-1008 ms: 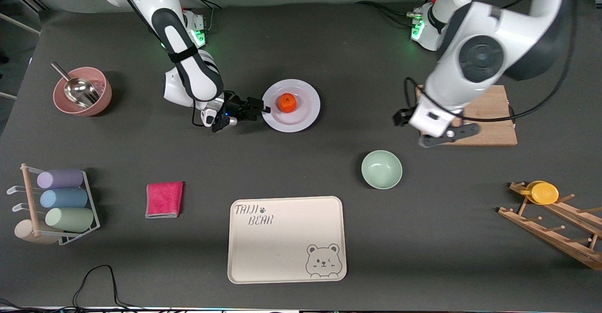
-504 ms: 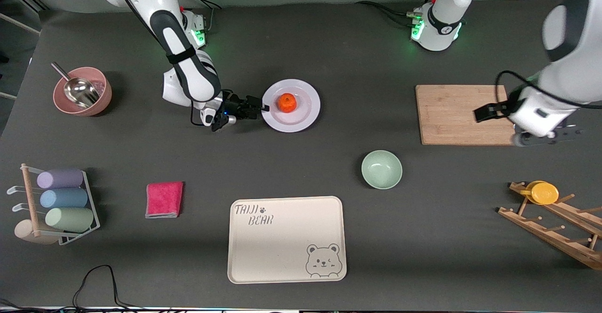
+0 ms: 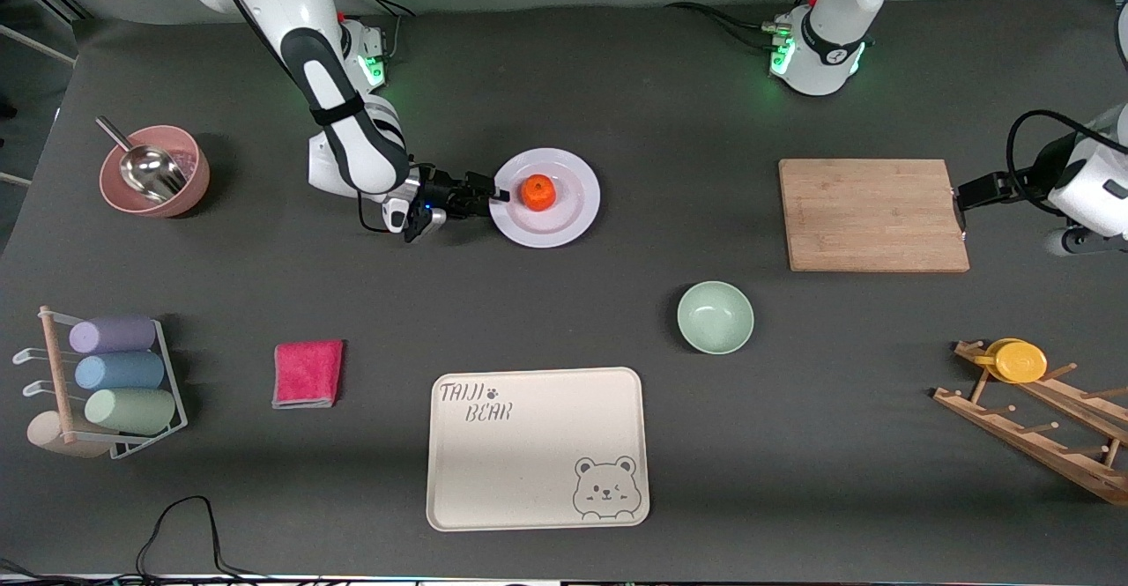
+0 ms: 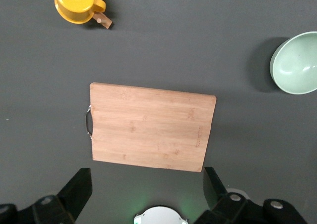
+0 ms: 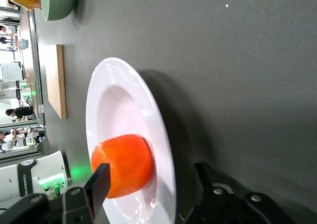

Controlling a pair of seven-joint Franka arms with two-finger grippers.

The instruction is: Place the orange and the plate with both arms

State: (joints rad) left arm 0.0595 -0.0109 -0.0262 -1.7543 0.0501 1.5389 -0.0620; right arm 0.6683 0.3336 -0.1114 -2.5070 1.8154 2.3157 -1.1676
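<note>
The white plate (image 3: 564, 220) lies on the dark table, and the orange (image 3: 538, 191) sits on it. My right gripper (image 3: 496, 197) is low at the plate's rim, on the side toward the right arm's end of the table. It is open. In the right wrist view one finger (image 5: 100, 180) is over the plate (image 5: 124, 85) beside the orange (image 5: 124, 162), and the other is outside the rim. My left gripper (image 3: 1077, 241) is open and empty, up in the air off the end of the cutting board (image 3: 872, 214). Its wrist view (image 4: 146, 177) looks down on the board (image 4: 148, 127).
A pale green bowl (image 3: 715, 316) and a cream bear tray (image 3: 538, 448) lie nearer the front camera. A pink cloth (image 3: 307, 374), a rack of cups (image 3: 115, 374) and a pink bowl with a scoop (image 3: 154, 172) are toward the right arm's end. A wooden rack holds a yellow cup (image 3: 1020, 361).
My left arm has swung from over the cutting board out toward its own end of the table. My right gripper has edged a little toward the plate.
</note>
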